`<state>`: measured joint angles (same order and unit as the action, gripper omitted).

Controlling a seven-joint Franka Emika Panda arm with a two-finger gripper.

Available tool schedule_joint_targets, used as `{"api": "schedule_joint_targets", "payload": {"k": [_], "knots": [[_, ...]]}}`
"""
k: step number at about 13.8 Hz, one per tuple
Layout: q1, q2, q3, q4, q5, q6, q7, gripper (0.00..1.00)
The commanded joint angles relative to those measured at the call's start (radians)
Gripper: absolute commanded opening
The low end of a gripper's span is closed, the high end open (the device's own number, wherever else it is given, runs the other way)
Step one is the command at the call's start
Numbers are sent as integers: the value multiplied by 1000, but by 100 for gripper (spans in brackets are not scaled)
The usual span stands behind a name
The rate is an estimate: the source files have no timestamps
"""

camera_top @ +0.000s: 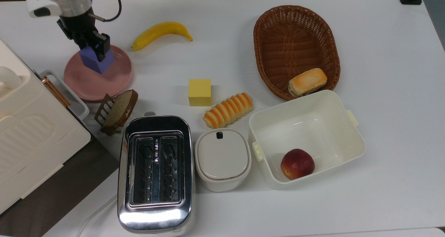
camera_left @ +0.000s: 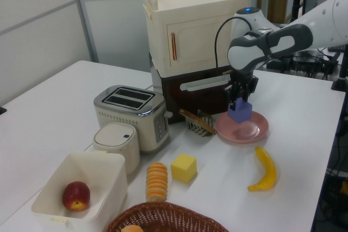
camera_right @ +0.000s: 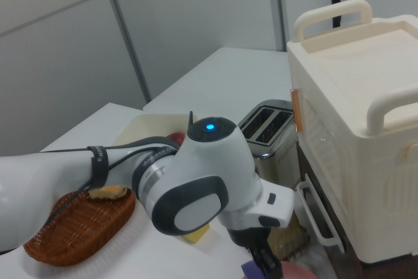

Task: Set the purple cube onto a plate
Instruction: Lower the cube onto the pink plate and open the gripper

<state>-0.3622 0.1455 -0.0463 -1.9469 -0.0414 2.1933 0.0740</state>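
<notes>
Hand (camera_top: pixel 93 47) clenched on purple cube (camera_top: pixel 96 60), cube over pink plate (camera_top: pixel 87 84), near banana (camera_top: pixel 160 33)

I have a white table (camera_top: pixel 382 56) in front of me, and a good deal sits straight on it. At the top view's left is the dusty-pink plate (camera_top: pixel 88 85), with a yellow banana (camera_top: pixel 160 33) near its upper right. Below the plate a small rack with a bread slice (camera_top: pixel 116 112) stands just beside a chrome toaster (camera_top: pixel 155 174); a lidded cream container (camera_top: pixel 222 159) touches the toaster's right side. Mid-table lie a yellow cube (camera_top: pixel 200 92) and a ridged bread roll (camera_top: pixel 227 110) — close together. Toward the top view's right I see a brown wicker basket (camera_top: pixel 295 31) and an open white tub (camera_top: pixel 344 125), edges almost meeting. A big cream cabinet (camera_top: pixel 27 139) fills the top view's left edge.
</notes>
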Motion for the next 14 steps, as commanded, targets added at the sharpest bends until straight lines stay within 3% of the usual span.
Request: {"api": "schedule_joint_targets", "payload": {"k": [1,7,8,9,10,14], "knots": [[6,23,-29,-4,-11,28,-26,36],[6,71,-53,-6,-29,71,-46,36],[6,71,-53,-4,-29,71,-46,60],[6,71,-55,-4,-31,69,-45,92],[8,72,-53,-6,-49,69,-40,100],[11,72,-53,-4,-54,68,-34,100]]}}
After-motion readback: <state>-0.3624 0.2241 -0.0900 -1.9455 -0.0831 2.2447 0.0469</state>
